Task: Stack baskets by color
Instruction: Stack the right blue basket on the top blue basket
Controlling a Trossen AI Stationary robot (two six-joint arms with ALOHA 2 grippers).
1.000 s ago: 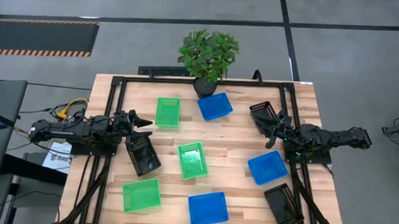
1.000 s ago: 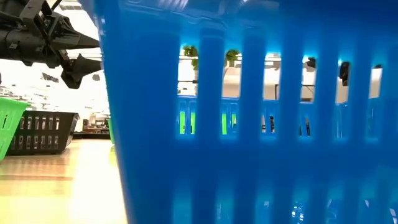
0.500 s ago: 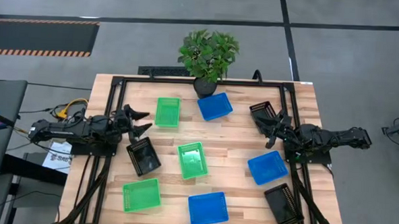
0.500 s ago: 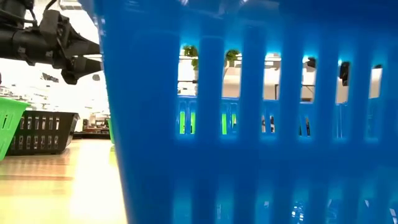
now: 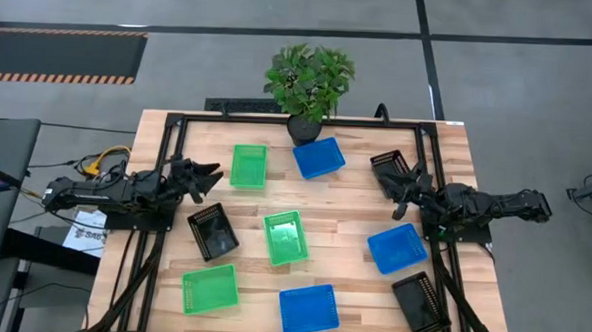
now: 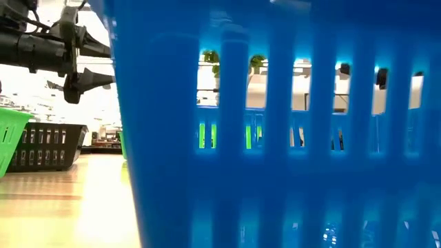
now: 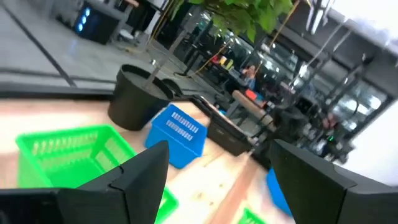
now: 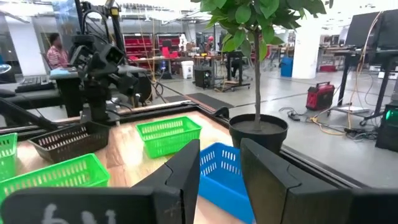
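Nine baskets are lying apart on the desk [image 5: 345,193], none stacked. Left gripper [image 5: 208,173] is hanging open and empty; right gripper [image 5: 407,183] is gripping a black basket [image 5: 391,168], which might slip.

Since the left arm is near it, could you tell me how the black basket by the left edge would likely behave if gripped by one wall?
The black basket is probably light: its walls are thin and slotted. It likely keeps its shape, though a wall may flex. Lying flat and shallow, it should slide rather than tip. The left tool hovers open, apart from it.
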